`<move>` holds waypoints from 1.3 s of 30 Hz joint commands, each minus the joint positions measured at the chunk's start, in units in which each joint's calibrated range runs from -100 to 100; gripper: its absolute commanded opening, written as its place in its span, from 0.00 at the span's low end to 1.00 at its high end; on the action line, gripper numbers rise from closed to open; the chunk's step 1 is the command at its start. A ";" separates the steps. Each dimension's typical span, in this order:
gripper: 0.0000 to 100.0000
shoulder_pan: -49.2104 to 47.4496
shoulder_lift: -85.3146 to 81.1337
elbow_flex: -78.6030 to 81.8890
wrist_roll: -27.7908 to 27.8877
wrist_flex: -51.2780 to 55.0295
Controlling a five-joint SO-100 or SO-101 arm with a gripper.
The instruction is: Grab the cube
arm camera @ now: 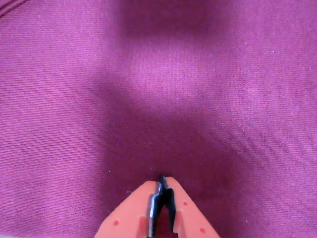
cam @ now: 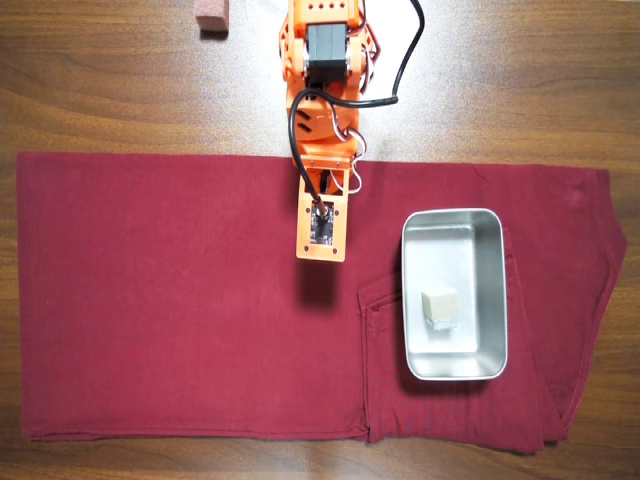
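Note:
The small beige-grey cube (cam: 441, 304) sits inside the metal tray (cam: 490, 300), in its lower half, in the overhead view. It does not show in the wrist view. My orange gripper (arm camera: 162, 179) enters the wrist view from the bottom edge with its jaws closed together and nothing between them, over bare dark red cloth (arm camera: 158, 89). In the overhead view the arm's wrist (cam: 322, 225) hangs over the cloth to the left of the tray and hides the fingertips.
The dark red cloth (cam: 180, 300) covers most of the wooden table (cam: 100, 80). A reddish-brown block (cam: 211, 15) lies at the table's top edge, left of the arm's base (cam: 325, 50).

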 commanded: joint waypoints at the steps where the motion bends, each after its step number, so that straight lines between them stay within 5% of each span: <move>1: 0.00 0.37 0.47 0.28 -0.24 1.03; 39: 0.00 0.37 0.47 0.28 -0.24 1.03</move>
